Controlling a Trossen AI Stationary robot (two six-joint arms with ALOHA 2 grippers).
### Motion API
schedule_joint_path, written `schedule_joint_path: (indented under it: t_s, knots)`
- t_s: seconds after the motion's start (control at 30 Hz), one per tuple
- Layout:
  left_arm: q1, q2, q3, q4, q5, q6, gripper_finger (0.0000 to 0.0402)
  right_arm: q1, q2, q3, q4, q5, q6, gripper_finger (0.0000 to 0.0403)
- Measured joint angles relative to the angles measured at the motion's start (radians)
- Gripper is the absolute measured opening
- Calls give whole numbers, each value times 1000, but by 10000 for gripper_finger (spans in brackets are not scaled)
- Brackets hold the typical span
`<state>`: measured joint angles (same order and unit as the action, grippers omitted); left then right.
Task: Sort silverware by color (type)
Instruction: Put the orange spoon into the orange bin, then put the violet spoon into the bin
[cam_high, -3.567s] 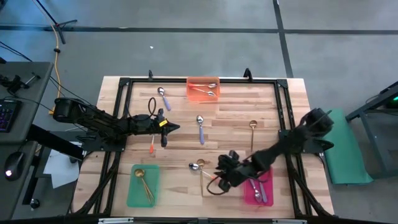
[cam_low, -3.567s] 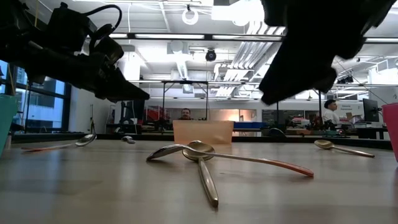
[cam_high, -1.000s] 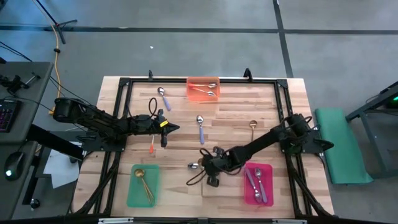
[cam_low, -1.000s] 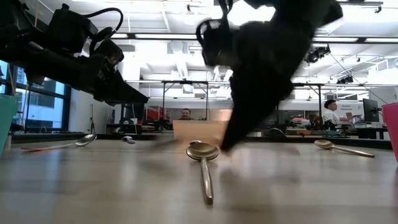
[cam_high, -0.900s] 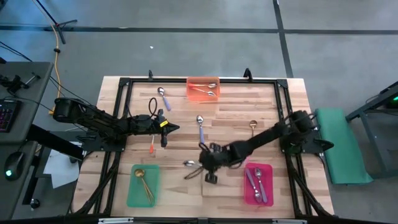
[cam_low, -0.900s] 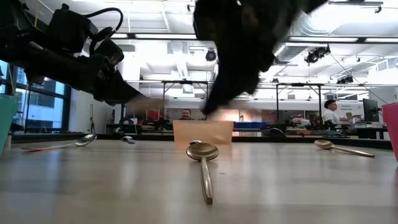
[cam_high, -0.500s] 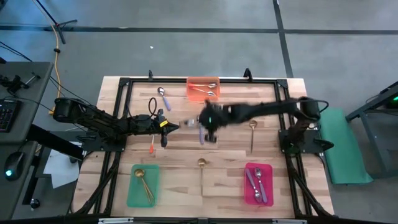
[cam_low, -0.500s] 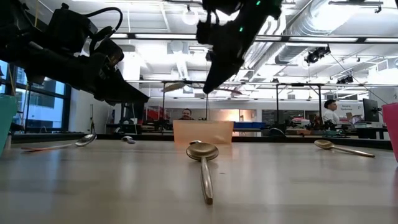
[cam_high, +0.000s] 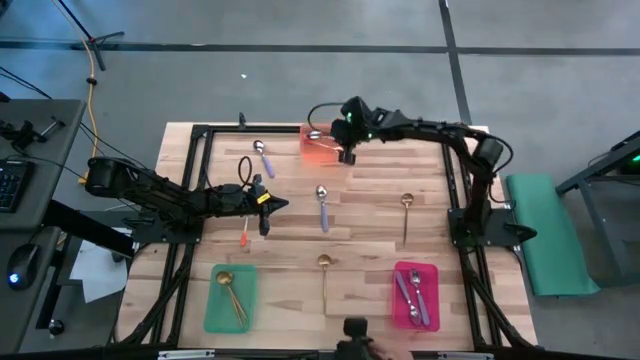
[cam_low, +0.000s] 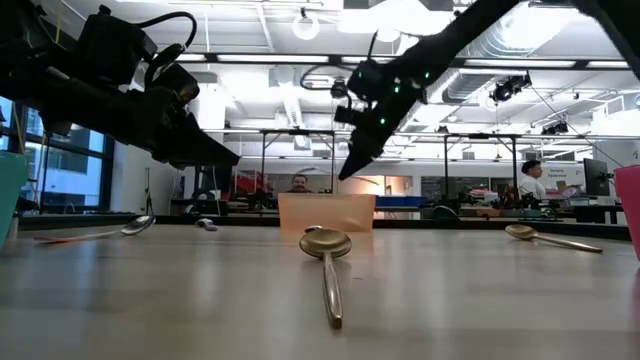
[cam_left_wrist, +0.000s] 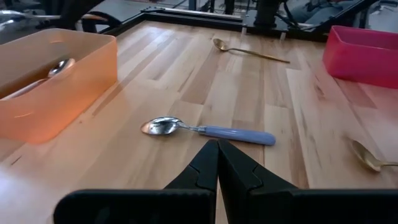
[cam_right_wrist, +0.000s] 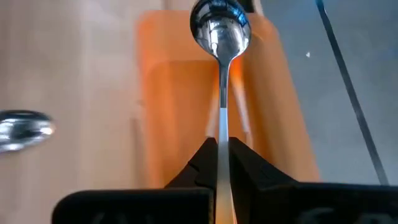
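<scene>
My right gripper (cam_right_wrist: 217, 144) hangs over the orange tray (cam_high: 325, 150) at the table's far edge, shut on a silver-bowled spoon (cam_right_wrist: 219, 25) whose bowl (cam_high: 313, 133) sticks out ahead of the fingers. The tray holds another spoon (cam_left_wrist: 59, 65). My left gripper (cam_left_wrist: 217, 146) stays shut above the table's left middle (cam_high: 285, 205), pointing at a purple-handled spoon (cam_left_wrist: 205, 130) that lies flat on the wood. Another purple-handled spoon (cam_high: 262, 155) lies at the far left. An orange-handled spoon (cam_high: 243, 237) rests under the left arm. My right gripper pinches the spoon's slim handle (cam_right_wrist: 222, 127) between its two fingers. The fingers lie along the handle and slant down from the table's right side. The spoon juts forward with its bowl up, lifted clear above the orange tray.
Two gold spoons lie on the wood, one near the middle (cam_high: 324, 275) and one at the right (cam_high: 405, 215). A green tray (cam_high: 215, 310) with gold spoons stands near left; a pink tray (cam_high: 432, 275) with purple-handled spoons stands near right. A black frame rims the table.
My right gripper has risen from the table's near middle with the spoon, swung toward the far edge and rolled, and now hangs over the orange tray. It stays shut on the spoon, which is clear of the table. The gold spoon it left behind lies still.
</scene>
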<state>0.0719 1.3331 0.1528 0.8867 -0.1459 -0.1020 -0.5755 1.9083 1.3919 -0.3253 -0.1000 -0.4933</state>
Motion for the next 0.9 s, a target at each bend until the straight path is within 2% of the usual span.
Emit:
schedule_joint_path:
  t_s: [0.37, 0.67, 0.77, 0.9]
  knots:
    - [0, 0, 0, 0, -21, -13, 0, -40, 180, 143, -8, -61, 1, 3]
    - [-3, 0, 0, 0, -21, -25, 0, -40, 190, 147, -28, -60, 141, 4]
    - [-3, 0, 0, 0, -22, -25, 0, -40, 190, 147, -31, -32, 187, 21]
    - [-2, 0, 0, 0, -22, -25, 0, -37, 187, 147, -31, -6, 227, 64]
